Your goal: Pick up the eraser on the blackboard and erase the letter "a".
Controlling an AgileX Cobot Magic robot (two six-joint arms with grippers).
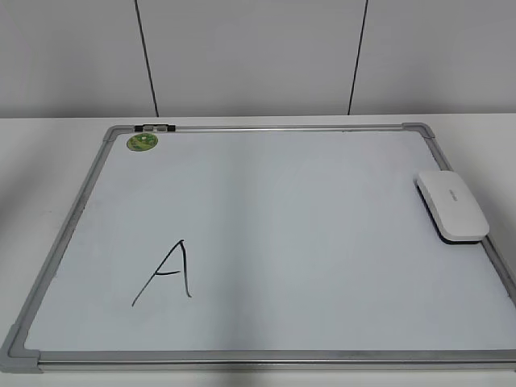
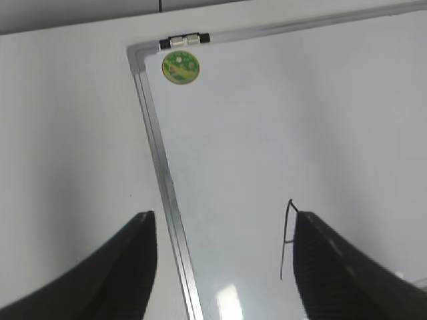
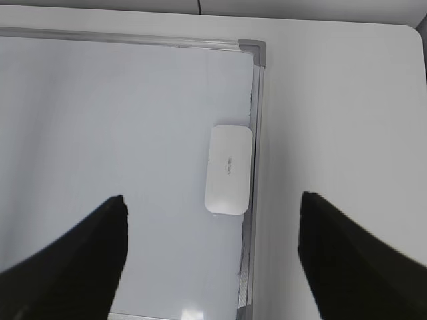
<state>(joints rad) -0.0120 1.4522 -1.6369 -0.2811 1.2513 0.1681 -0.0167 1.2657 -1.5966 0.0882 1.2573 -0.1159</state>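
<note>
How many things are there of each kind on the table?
Blackboard: 1
Eraser: 1
Green magnet: 1
Letter drawn in marker: 1
Clip on the top frame: 1
Total: 5

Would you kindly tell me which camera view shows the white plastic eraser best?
The right wrist view: the white rounded plastic eraser lies whole and centred between the open jaws, beside the board's right frame, its grey lettering visible. The exterior view shows it slanted near the right edge. The left wrist view misses it.
</note>
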